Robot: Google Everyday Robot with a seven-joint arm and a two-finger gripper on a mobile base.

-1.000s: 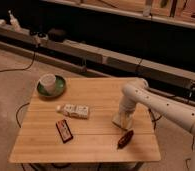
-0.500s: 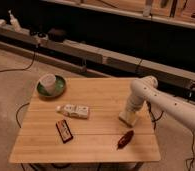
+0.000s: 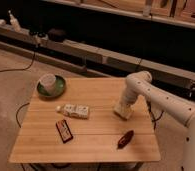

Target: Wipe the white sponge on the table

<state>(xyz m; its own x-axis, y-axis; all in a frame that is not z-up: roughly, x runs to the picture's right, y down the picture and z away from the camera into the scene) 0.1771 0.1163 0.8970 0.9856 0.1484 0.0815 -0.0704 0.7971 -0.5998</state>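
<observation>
The table (image 3: 91,135) is a square light-wood top with plank lines. My gripper (image 3: 122,111) is low over its right half, at the end of the white arm (image 3: 141,82) that reaches in from the right. It is shut on the white sponge (image 3: 122,113), a small off-white pad pressed against the tabletop under it. The arm's wrist hides the top of the sponge.
A white labelled bottle (image 3: 73,110) lies on its side mid-table. A red-black packet (image 3: 64,130) lies front left. A dark red object (image 3: 125,139) lies front right, close to the gripper. A white cup on a green plate (image 3: 52,86) stands back left. A cable (image 3: 16,67) trails on the floor.
The gripper with the sponge has slid a little across the right side of the table, first rightward, then toward the far edge. The other items have not moved.
</observation>
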